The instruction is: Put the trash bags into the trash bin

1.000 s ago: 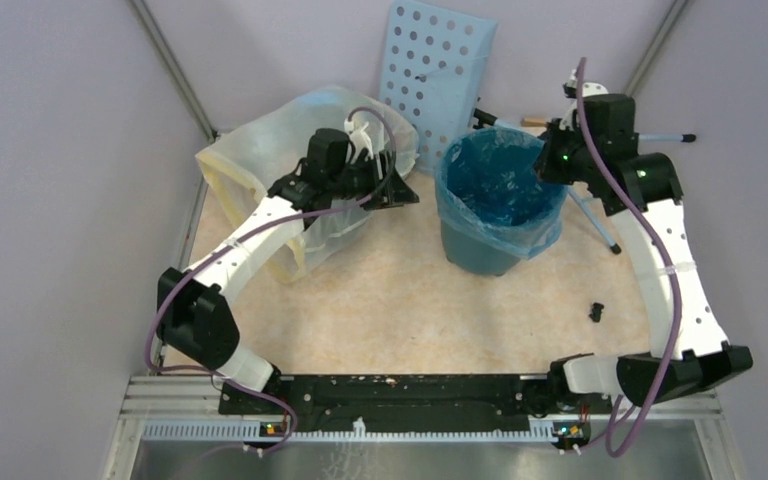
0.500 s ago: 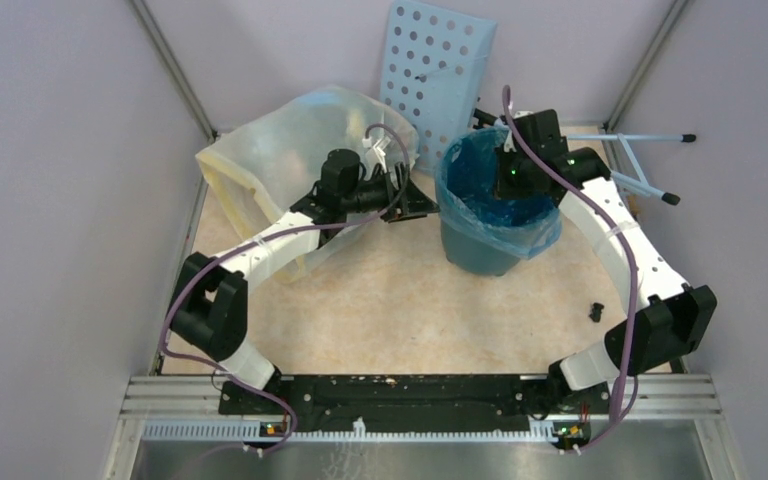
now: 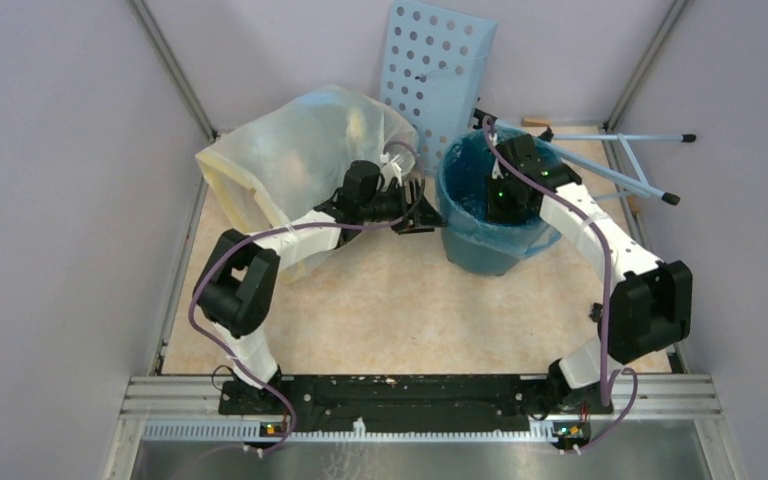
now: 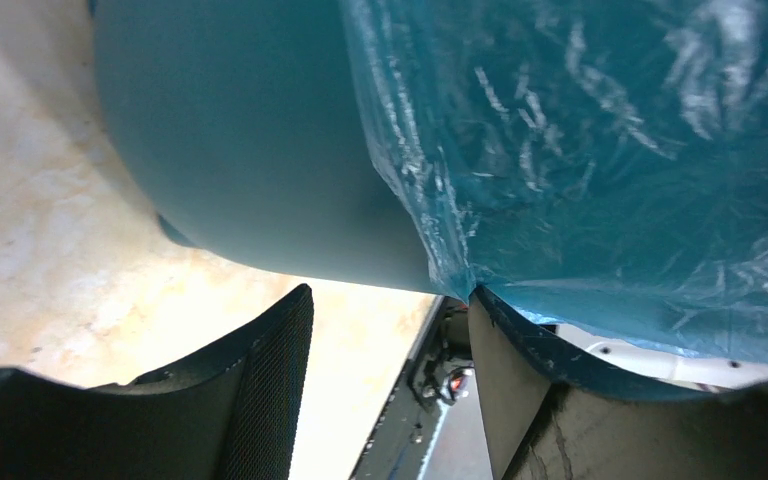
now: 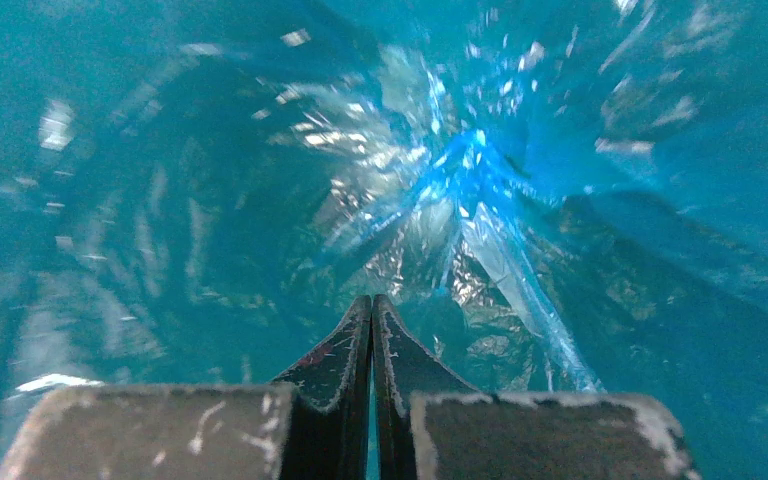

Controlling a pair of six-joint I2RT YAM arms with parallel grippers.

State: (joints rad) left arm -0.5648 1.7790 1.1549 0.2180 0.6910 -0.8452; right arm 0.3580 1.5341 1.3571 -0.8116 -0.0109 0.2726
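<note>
The light-blue trash bag is found inside the dark-teal trash bin, which stands upright on the counter toward the back right. The bag's mouth is turned out over the rolled rim and hangs as a skirt down the outside wall, so the main placing is judged done. The right gripper is lowered into the lined bin with its jaws pressed together. Nothing is seen pinched between them, and crinkled film is bunched just ahead of the tips near the bottom. The left gripper is held outside, just beside the bin's left wall, with jaws spread and nothing between them. One finger sits at the skirt's lower edge; contact cannot be told. What is left is judged to be finishing only: the bag bottom pushed flat into the base, the skirt evened on the left side, and both arms taken clear. The large whitish bag lies behind the left arm and the perforated panel leans at the back; neither is involved.
</note>
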